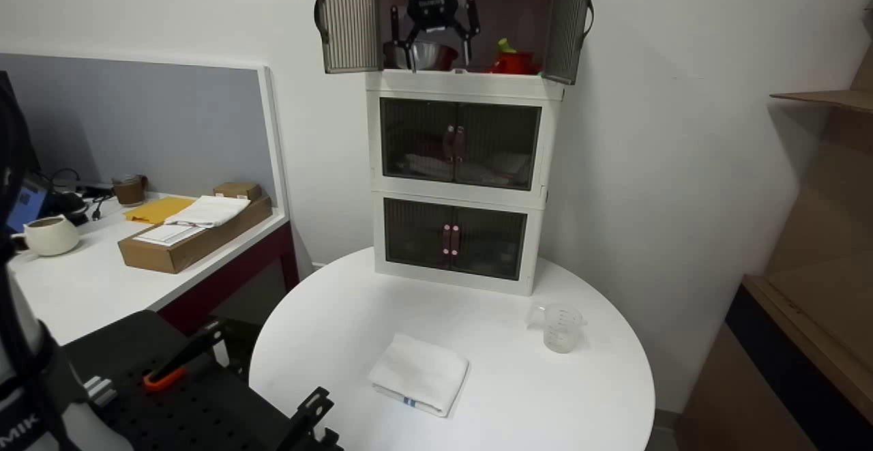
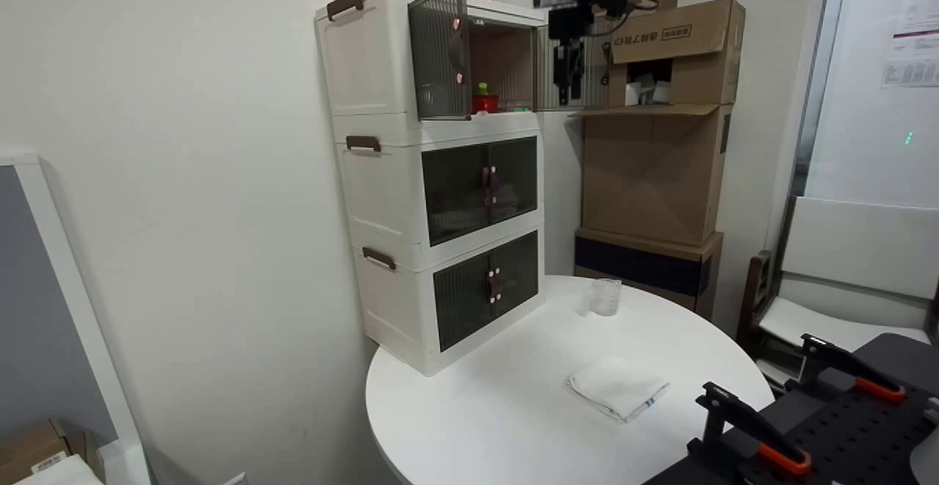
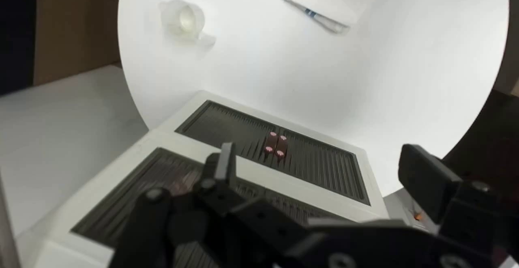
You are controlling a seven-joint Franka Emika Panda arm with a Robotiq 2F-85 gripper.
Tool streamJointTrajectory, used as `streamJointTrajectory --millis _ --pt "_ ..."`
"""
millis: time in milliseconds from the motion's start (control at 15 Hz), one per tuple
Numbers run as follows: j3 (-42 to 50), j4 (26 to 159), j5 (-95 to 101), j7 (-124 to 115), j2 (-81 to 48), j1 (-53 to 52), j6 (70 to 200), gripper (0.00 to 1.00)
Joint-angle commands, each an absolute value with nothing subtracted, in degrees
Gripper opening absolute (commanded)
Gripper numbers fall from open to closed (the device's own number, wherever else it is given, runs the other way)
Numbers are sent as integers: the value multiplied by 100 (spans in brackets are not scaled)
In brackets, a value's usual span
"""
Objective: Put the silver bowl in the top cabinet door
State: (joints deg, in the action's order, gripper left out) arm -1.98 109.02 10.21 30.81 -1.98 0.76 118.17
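High inside white cabinet [image 1: 457,196], one silver bowl [image 1: 424,55], two top cabinet doors [image 1: 349,21] swung wide, gripper [image 1: 440,66] in front of cabinet, fingers [image 3: 425,179] spread, four lower doors [image 1: 417,138] closed, "MIK" legible on robot arm [image 1: 85,427]

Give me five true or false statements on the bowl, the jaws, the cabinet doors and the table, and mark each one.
1. The silver bowl sits in the top compartment. True.
2. The jaws grip the bowl. False: they stand apart, holding nothing.
3. The top cabinet doors stand open. True.
4. The white cloth lies folded on the round table. True.
5. The clear measuring cup stands on the cloth. False: it stands on the table, apart from the cloth.
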Motion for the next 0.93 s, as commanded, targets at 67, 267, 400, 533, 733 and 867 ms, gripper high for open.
streamJointTrajectory --millis 67,267,400,533,733,867 --pt "-144 12269 1150 1334 6 3 12616 100" --pt "-104 12863 956 483 184 41 12875 100" --pt "-96 13196 729 28 405 41 12950 100" --pt "-102 12886 799 193 71 28 12805 100" --pt "-106 13159 631 -24 348 32 12836 100" --pt "-107 13198 613 -37 409 33 12837 100"
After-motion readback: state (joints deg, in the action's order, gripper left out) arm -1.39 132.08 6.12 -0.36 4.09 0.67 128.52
